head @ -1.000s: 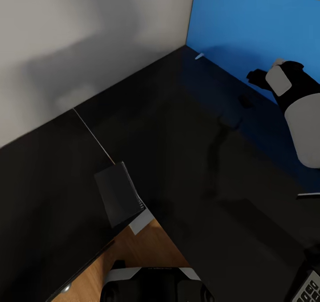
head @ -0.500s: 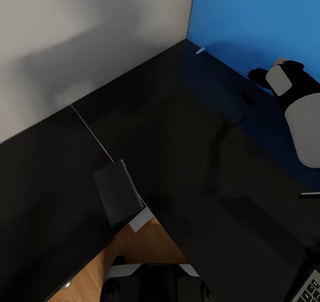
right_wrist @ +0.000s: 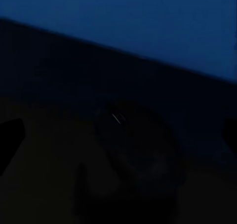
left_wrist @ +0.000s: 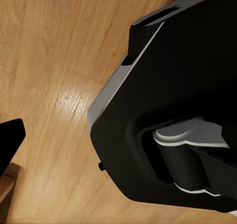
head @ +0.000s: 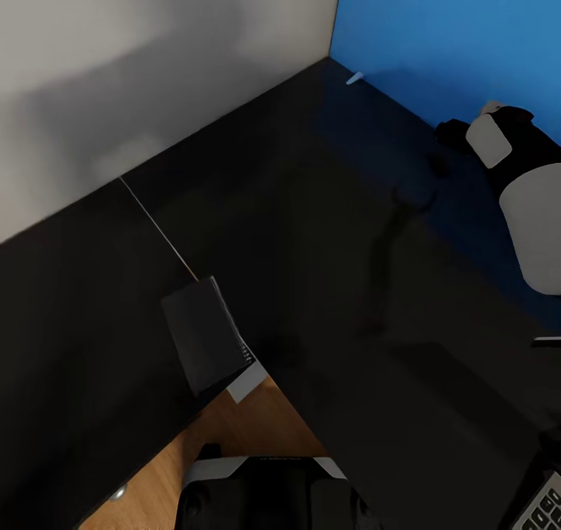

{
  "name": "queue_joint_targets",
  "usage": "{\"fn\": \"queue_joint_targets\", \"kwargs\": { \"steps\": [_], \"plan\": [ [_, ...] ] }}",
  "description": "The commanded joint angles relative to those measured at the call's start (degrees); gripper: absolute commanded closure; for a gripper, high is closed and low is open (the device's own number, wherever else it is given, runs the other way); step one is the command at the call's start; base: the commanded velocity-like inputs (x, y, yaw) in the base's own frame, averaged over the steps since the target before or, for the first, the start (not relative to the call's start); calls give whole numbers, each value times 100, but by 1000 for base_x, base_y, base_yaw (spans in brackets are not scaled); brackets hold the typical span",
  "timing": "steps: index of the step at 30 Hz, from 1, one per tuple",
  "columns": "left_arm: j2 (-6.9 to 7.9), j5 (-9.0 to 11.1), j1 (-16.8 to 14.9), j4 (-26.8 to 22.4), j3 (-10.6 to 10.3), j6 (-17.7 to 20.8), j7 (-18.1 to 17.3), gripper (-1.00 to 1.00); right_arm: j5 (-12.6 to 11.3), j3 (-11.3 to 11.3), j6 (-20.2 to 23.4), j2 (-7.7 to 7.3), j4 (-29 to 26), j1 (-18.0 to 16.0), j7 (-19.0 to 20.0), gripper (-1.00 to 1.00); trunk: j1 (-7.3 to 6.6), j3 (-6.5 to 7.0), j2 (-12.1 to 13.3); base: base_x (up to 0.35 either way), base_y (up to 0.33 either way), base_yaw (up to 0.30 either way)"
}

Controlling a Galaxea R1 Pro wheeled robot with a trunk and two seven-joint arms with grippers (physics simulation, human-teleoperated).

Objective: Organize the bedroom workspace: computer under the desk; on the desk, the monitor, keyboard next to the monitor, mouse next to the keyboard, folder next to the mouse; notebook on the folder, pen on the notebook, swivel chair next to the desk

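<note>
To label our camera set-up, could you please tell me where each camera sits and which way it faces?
Head view: high up, looking down at the desk corner and blue panel; right arm and right end effector show.
Left wrist view: faces down at wood floor and the robot's own body.
Right wrist view: faces the mouse.
Shared: head and right wrist views show mouse, desk, panel.

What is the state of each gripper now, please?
Left gripper: cannot be told; its jaws are not seen clearly.
Right gripper: over the desk near the blue panel; open or closed cannot be told.
</note>
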Motion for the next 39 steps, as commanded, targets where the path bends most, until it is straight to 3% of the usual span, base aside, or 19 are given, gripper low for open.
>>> {"fn": "queue_joint_targets", "kwargs": {
  "steps": [1, 39],
  "plan": [
    [-4, 18, 2, -6, 11, 8, -20, -100, -41, 30, 29, -3, -10, -1, -31, -100, 1, -12, -3, 0, 0, 0],
    [-4, 18, 2, -6, 11, 8, -20, -100, -34, 40, -64, 0, -78, 15, -31, -100, 1, -131, -3, 0, 0, 0]
  ]
}}
